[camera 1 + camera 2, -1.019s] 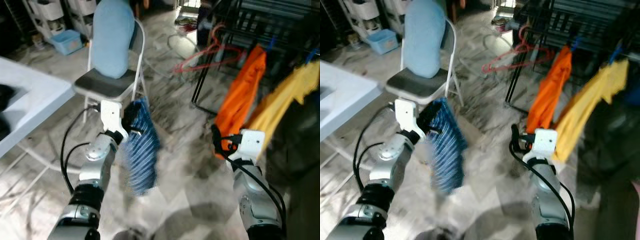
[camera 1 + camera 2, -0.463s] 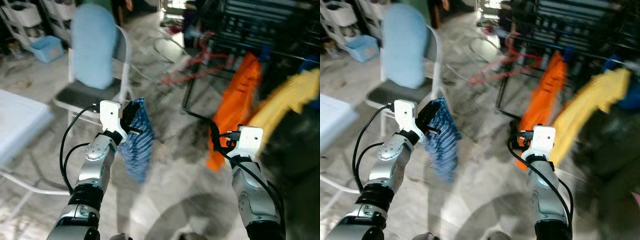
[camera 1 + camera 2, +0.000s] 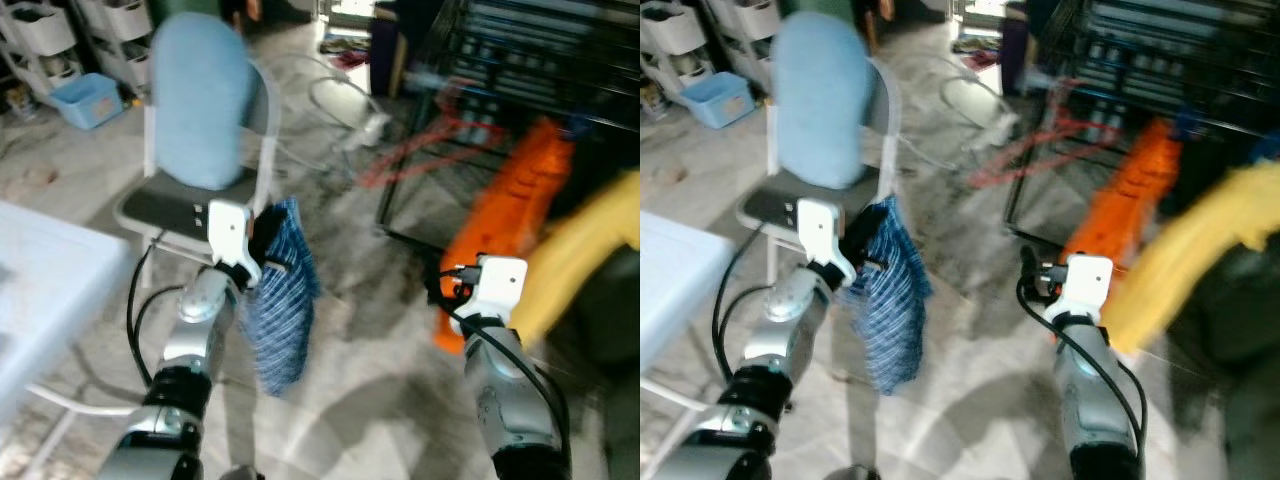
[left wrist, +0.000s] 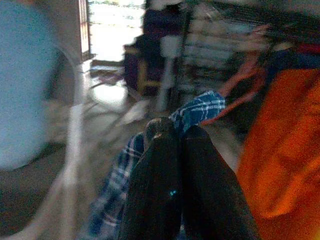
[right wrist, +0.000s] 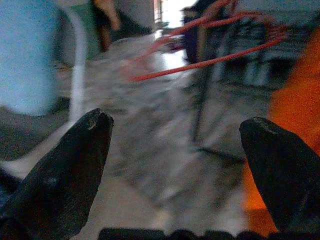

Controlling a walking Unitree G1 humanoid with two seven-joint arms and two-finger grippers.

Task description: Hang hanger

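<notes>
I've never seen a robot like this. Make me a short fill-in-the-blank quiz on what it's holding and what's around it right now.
1. The left pincer is shut on a blue ____ cloth.
2. The right pincer is open and holds ____.
3. The garment on the rack next to the yellow one is ____.
4. Behind the cloth stands a ____ with a blue cushion.

Missing words: checked; nothing; orange; chair

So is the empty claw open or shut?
Open. In its wrist view the right gripper has its jaws far apart, with nothing held between them.
</notes>
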